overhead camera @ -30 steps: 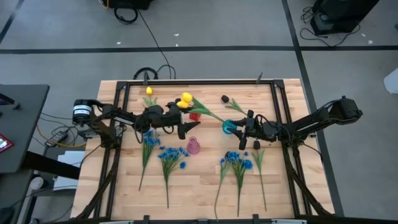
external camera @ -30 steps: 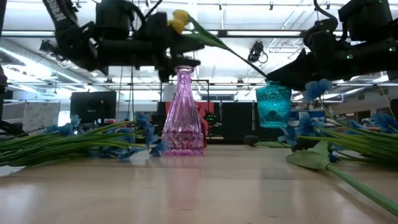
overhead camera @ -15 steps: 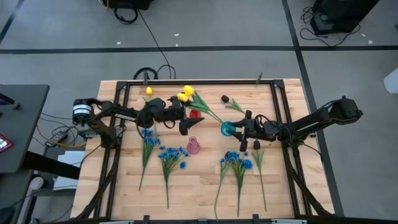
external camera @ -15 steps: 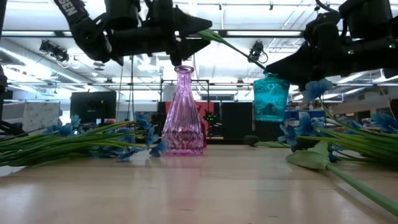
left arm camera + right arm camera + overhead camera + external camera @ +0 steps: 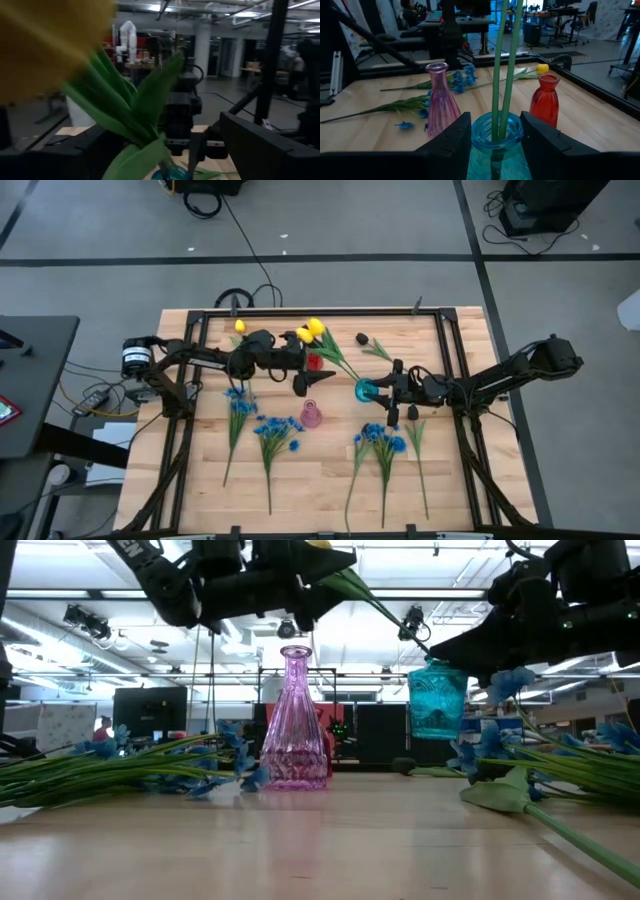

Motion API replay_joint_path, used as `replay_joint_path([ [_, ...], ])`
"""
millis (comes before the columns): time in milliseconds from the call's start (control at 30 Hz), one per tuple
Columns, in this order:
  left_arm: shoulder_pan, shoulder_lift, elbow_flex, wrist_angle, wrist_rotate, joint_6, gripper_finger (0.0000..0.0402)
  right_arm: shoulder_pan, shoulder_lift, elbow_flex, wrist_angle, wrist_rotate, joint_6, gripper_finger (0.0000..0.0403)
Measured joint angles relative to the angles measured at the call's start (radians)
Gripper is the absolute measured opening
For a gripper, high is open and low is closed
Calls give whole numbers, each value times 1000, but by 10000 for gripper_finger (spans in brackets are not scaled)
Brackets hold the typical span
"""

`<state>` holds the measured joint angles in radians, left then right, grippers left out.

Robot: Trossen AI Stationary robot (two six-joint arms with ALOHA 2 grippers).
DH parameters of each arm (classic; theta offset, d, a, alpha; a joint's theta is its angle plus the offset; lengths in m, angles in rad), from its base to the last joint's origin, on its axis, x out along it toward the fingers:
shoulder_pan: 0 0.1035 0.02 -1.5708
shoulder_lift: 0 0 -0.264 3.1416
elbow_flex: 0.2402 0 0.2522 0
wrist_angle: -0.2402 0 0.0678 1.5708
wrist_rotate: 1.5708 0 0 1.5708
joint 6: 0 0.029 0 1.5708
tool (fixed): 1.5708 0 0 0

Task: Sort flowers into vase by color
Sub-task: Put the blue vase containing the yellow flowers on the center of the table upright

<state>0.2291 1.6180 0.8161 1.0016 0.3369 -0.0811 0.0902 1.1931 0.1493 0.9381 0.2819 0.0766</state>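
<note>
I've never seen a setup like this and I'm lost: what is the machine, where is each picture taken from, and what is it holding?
It is a robot with two dark arms at a wooden table, each ending in a two-finger gripper. One picture looks straight down, one looks level from the tabletop, and two come from cameras on the arms' wrists.

The right gripper holds a teal glass vase lifted off the table. The left gripper holds two yellow tulips, whose green stems already reach down into that vase.

On the table stand a pink vase and a red vase. Bunches of small blue flowers lie on the near part, and a dark tulip and another yellow tulip lie farther back.
</note>
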Motion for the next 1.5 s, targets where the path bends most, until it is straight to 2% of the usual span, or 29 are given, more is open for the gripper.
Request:
replay_joint_path([
  [233,0,75,81,-2,59,-4,323,-11,0,0,-16,-22,-1,156],
  [533,2,78,143,-14,139,10,323,-12,0,0,-20,-22,-1,156],
  [867,3,83,290,-271,166,76,323,-63,0,0,-29,-75,36,156],
  [1167,7,88,299,-269,165,81,323,-106,0,0,-32,-105,55,156],
  [1300,7,139,346,-297,177,71,323,-123,7,0,-42,-121,62,157],
  [1500,8,255,501,-393,256,34,323,-132,54,28,-49,-146,64,158],
])
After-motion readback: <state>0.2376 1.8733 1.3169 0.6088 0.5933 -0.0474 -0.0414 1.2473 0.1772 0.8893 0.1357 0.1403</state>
